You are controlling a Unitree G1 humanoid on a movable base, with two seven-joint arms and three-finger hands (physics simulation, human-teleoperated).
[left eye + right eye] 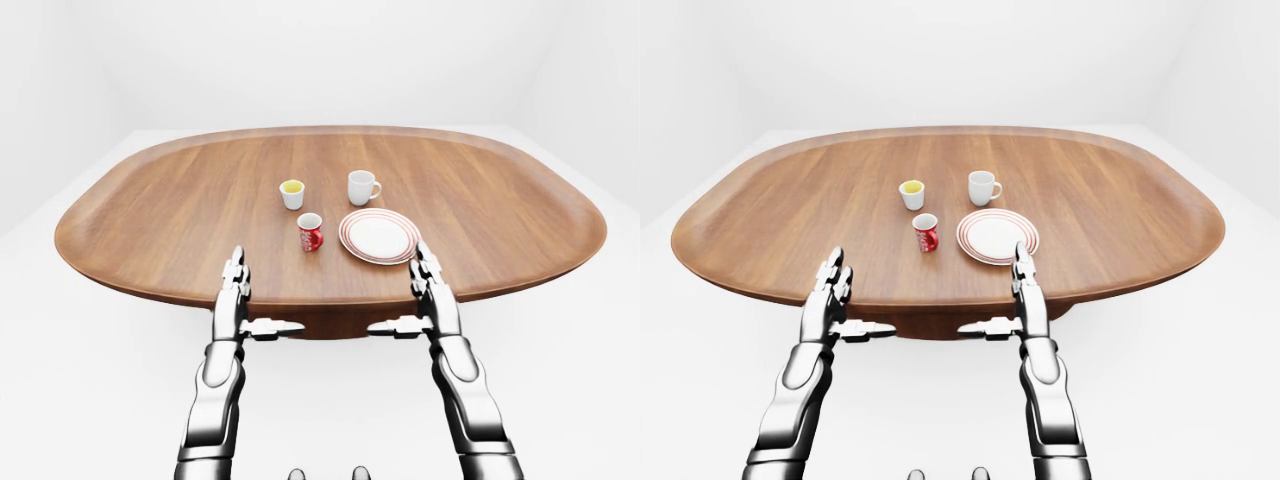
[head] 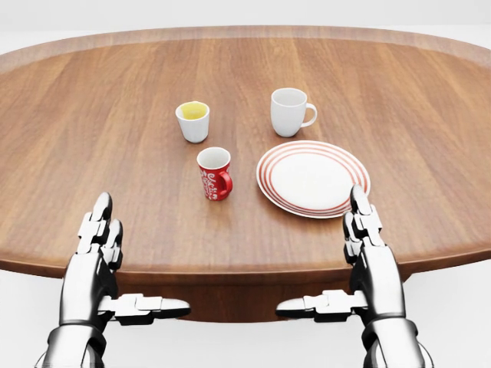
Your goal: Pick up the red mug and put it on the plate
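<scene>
The red mug (image 2: 214, 173) with a white pattern stands upright on the wooden table (image 2: 92, 115), just left of the white plate with red rings (image 2: 312, 178); the plate holds nothing. My left hand (image 2: 115, 264) is open at the table's near edge, below and left of the mug. My right hand (image 2: 349, 257) is open at the near edge, just below the plate's right rim. Both hands are empty, fingers pointing up the view and thumbs turned inward.
A small white cup with yellow inside (image 2: 192, 121) stands above and left of the red mug. A white mug (image 2: 289, 111) stands above the plate. The oval table has a raised rim (image 1: 90, 262). White floor surrounds it.
</scene>
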